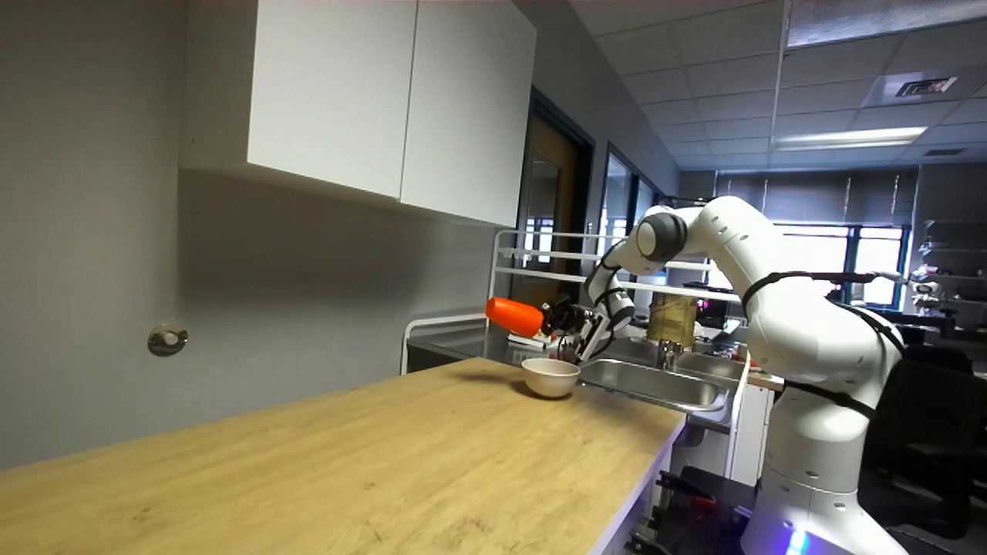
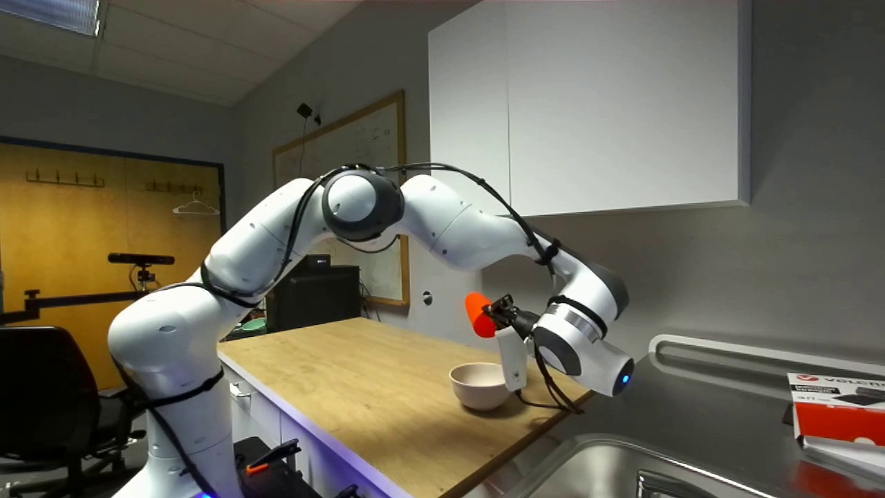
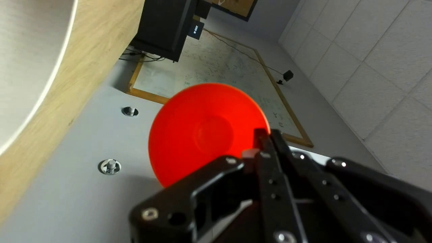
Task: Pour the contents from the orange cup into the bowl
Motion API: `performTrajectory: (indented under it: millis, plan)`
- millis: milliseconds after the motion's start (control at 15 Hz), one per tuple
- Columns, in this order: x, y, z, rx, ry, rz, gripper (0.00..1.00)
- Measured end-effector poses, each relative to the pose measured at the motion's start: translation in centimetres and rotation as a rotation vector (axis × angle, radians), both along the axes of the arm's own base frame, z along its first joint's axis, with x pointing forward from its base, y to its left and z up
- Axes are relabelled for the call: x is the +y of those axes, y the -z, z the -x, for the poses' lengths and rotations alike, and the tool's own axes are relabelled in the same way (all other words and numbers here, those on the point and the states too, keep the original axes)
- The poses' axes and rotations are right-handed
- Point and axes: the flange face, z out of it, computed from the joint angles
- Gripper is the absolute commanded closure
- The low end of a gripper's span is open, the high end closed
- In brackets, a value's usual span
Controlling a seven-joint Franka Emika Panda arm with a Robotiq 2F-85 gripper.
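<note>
The orange cup (image 1: 512, 317) is held in the air, tipped onto its side, in both exterior views (image 2: 478, 316). Its mouth faces my gripper and sits slightly lower than its base. My gripper (image 1: 546, 317) is shut on the cup's rim, with one finger inside the cup and one outside, as the wrist view (image 3: 270, 133) shows. The cup's visible inside (image 3: 212, 131) shows plain orange and no contents. The pale bowl (image 1: 550, 381) stands upright on the wooden counter below the gripper and cup mouth (image 2: 480, 394). Part of it fills the wrist view's left edge (image 3: 30, 64).
The wooden counter (image 1: 347, 462) ends beside a metal sink (image 1: 648, 381). A white wall cabinet (image 1: 331, 92) hangs above the counter. A white rail (image 2: 747, 351) and a red and white box (image 2: 840, 415) are on the dark worktop. A cable hangs from the wrist near the bowl.
</note>
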Motion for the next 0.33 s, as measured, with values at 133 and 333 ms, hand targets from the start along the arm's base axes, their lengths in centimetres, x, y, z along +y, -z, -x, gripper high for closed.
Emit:
performTrajectory:
  millis: [133,333]
  plan:
    - [-0.06,-0.01,-0.11,-0.004,-0.005,0.000,0.99]
    - [-0.10,-0.15,-0.29,-0.010,-0.010,0.001,0.99]
